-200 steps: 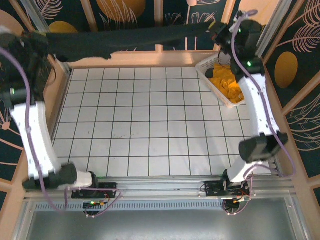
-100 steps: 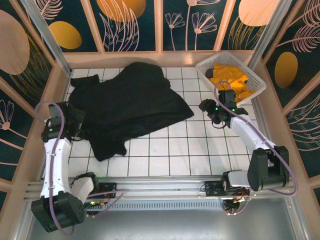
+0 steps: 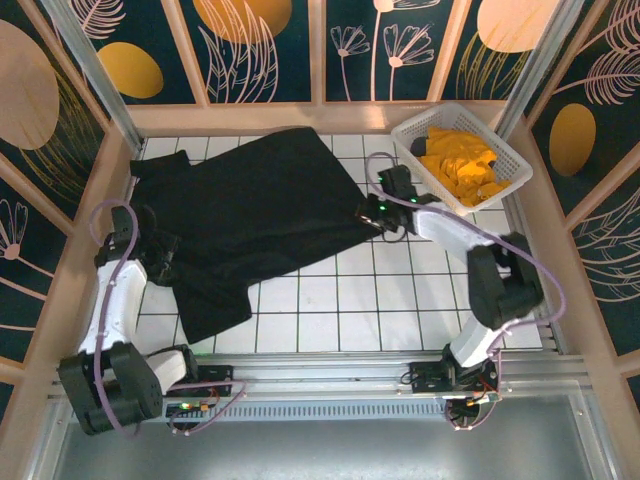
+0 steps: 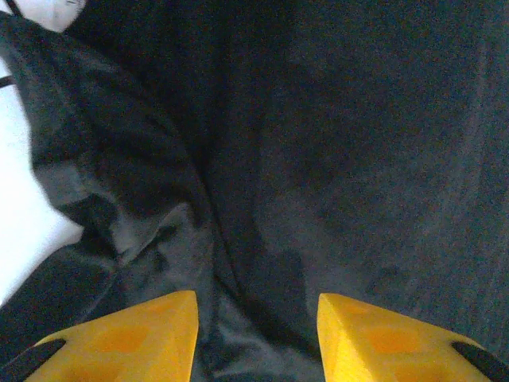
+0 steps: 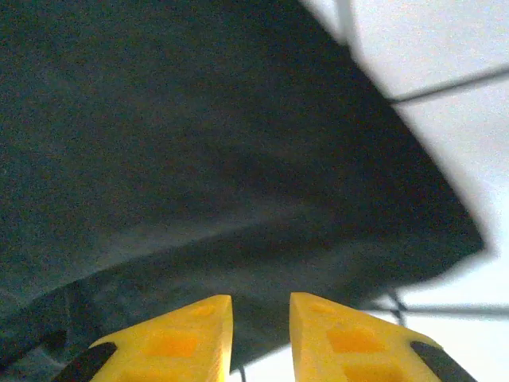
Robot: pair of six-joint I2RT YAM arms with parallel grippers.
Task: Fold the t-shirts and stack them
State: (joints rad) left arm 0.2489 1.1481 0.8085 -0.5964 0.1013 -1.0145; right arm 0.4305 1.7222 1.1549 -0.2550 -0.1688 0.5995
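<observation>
Black shirt (image 3: 260, 215) lies spread, rumpled, over the far-left part of the desk (image 3: 400, 290), one sleeve toward the far-left corner and a loose flap trailing toward the near edge. It is flat enough to work on but not yet squared, so the step in hand is judged to be smoothing before the first fold.

Left claw (image 3: 160, 255) sits at the shirt's left margin. In the left wrist view its fingers (image 4: 256, 298) stand well apart over bunched, creased cloth (image 4: 318, 159), with nothing pinched. This placement suits taking hold of the crumpled edge to draw it outward.

Right claw (image 3: 372, 212) is moving quickly above the shirt's right corner, opposite the left one. In the right wrist view its fingers (image 5: 261, 301) are only a little apart, just over the cloth's curved edge (image 5: 159, 143) where it meets bare desk, and no cloth is seen clamped between them. Claws on opposite margins would let the shirt be pulled taut between them.

Orange shirts (image 3: 460, 165) lie heaped in the basket (image 3: 415, 135) at the far-right corner, apart from the black one and awaiting their turn. The task is therefore judged to be at an early stage, with nothing folded or stacked.
</observation>
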